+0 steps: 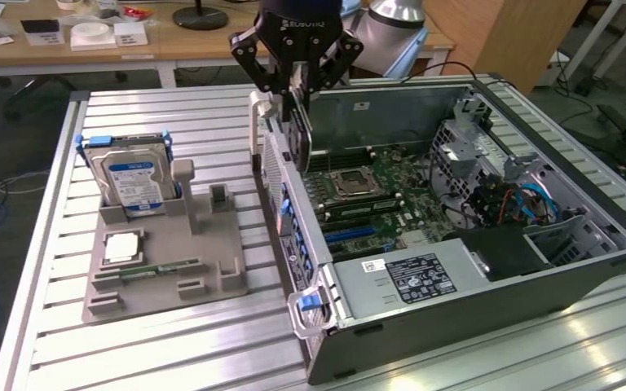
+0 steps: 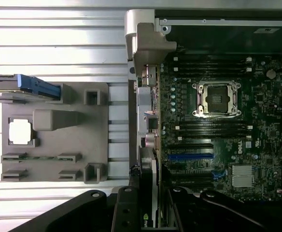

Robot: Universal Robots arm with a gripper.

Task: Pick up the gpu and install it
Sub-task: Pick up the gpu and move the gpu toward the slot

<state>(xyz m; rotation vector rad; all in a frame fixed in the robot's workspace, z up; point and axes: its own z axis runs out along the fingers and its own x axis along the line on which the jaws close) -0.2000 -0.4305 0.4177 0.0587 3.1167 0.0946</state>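
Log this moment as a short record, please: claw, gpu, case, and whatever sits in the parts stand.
claw: shut on the gpu, over the edge of the open computer case
gpu: held on edge, hanging below the claw, not yet seated on the motherboard
computer case: lying on its side, panel off
hard drive: upright in the grey parts stand, exterior view's left
memory stick: on its long edge in the stand
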